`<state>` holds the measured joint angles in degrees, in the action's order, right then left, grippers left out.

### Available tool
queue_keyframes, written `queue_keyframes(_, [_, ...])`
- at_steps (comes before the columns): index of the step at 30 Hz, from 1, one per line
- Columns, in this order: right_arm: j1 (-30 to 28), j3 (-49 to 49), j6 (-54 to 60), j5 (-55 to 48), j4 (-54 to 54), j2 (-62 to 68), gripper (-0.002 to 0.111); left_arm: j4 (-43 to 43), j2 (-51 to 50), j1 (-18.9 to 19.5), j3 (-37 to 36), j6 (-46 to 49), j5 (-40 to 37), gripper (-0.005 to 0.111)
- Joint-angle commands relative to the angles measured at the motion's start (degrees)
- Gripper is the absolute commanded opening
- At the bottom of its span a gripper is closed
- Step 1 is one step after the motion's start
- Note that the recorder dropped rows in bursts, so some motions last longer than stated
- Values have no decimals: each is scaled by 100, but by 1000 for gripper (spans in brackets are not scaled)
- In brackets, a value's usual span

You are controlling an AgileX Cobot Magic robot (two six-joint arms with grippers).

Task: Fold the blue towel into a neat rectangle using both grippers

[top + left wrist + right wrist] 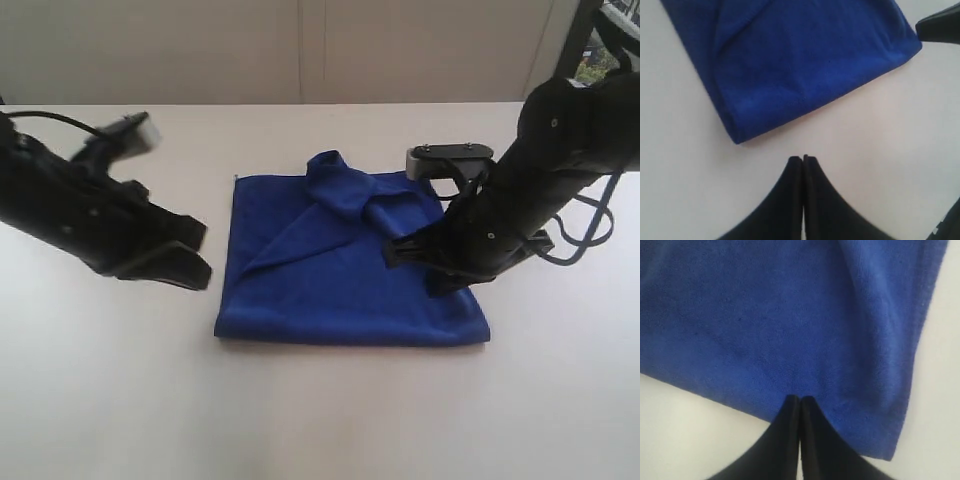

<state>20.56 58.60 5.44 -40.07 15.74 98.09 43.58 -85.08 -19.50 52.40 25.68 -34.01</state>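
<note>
The blue towel (340, 280) lies on the table as a rough rectangle, with a bunched fold (345, 185) at its far edge. My left gripper (205, 255) is shut and hangs over bare table just left of the towel. In the left wrist view its tips (802, 159) stand a short way off the towel's corner (737, 135). My right gripper (410, 268) is shut over the towel's right part. In the right wrist view its tips (800, 398) sit over the towel (790, 325) close to one edge, with no cloth seen between the jaws. Whether they touch it is unclear.
The pale table (320, 410) stretches wide around the towel on all sides. A wall (300, 50) runs behind the table's far edge. Dark cables (585, 235) loop off the right arm. The right gripper's black end (940, 25) shows in the left wrist view.
</note>
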Motion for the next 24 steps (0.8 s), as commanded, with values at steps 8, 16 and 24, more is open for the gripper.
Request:
queue_keyframes(8, [8, -44, 807, 222, 1158, 398, 0, 550, -1597, -1263, 900, -176, 962, 0])
queue_keyframes(16, [8, -81, 1256, 293, 1949, 666, 0, 605, -2206, -1440, 1002, -174, 1047, 0])
queue_keyframes(24, [8, -154, 1638, 202, 2320, 881, 0, 403, -2333, -1440, 1002, -174, 1073, 0])
